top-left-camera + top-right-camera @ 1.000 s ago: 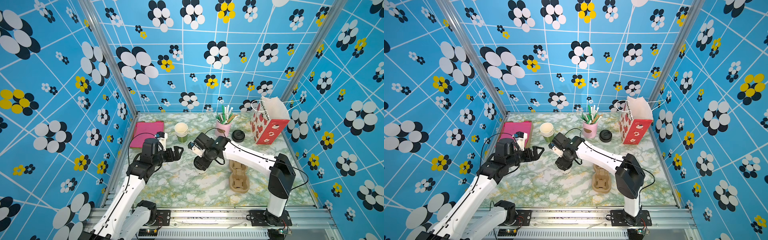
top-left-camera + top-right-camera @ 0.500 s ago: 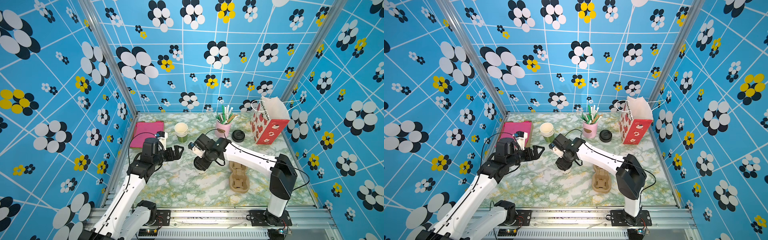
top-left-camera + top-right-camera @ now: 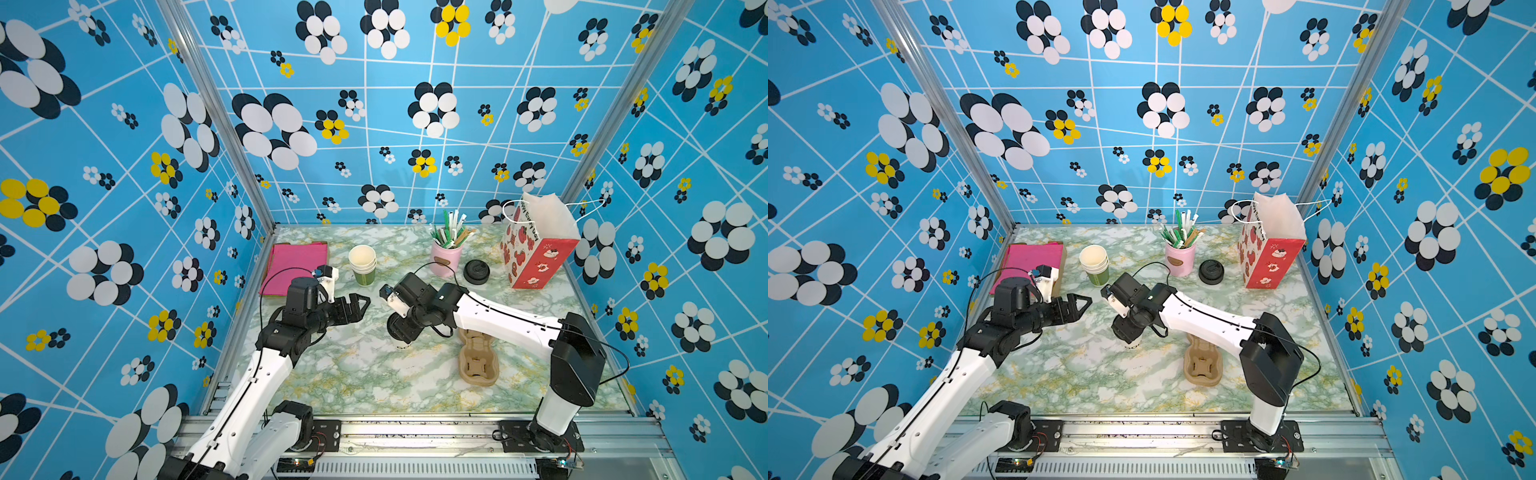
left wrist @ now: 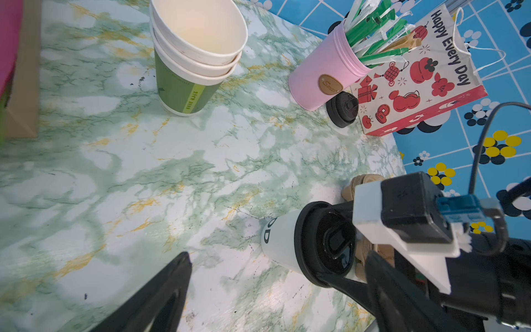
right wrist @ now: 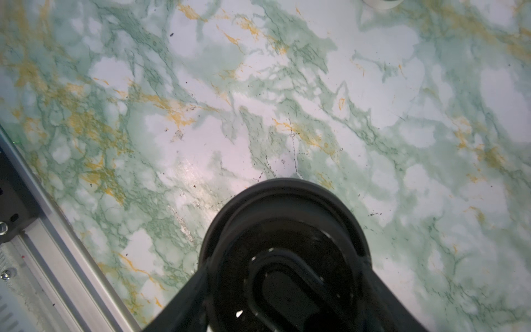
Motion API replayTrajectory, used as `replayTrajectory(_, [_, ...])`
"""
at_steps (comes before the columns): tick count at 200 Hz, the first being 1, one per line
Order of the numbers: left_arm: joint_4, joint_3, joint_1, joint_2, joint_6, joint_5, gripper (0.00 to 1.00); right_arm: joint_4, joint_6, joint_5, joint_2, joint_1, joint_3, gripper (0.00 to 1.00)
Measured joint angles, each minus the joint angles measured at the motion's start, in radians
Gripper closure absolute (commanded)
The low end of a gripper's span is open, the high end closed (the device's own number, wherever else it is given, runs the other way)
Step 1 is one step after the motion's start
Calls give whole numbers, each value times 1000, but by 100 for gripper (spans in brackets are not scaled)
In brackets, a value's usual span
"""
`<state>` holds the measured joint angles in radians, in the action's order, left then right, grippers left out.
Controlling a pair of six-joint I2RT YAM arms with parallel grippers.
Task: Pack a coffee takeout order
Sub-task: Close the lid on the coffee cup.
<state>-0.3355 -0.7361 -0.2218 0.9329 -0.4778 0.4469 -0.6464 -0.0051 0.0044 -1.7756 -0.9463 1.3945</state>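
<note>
— Looking for the paper cup [image 4: 280, 243]: where does it stand?

— Upright on the marbled table [image 3: 365, 374], about mid-table, near the brown cup holder [image 3: 478, 361] but not in it. The right gripper [image 3: 401, 330] sits directly over it.

— And the grip?

— Its fingers [image 5: 181, 304] press against the rim of the black lid [image 5: 284, 224] from two sides, so it has the cup by its lid. The left gripper [image 3: 353, 305] hangs beside it, spread wide and empty.

— Is the lid a sound place to hold?

— Partly, I'd say. The plastic rim looks stiffer than the paper wall, so it should not crush. But a lid is only pressed on, and its smooth edge could slip or pop off under load. Whether the cup is full, I cannot tell.

— So where would you take it?

— Just under the lid, where the rolled paper rim stiffens the wall. Squeeze gently, since thin paper dents lower down, and keep it upright on the way to the holder.
</note>
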Motion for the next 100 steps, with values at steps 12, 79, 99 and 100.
replayTrajectory(12, [23, 16, 0, 14, -13, 32, 9, 10, 2, 2, 5, -1, -9, 38])
replayTrajectory(79, [122, 61, -34, 161, -84, 172, 14, 28, 6, 2, 13, -1, -22, 38])
replayTrajectory(99, [155, 61, -59, 204, -91, 200, 14, 29, 6, 2, 13, -1, -22, 38])
replayTrajectory(100, [157, 61, -60, 206, -92, 201, 14, 29, 6, 2, 13, -1, -22, 38])
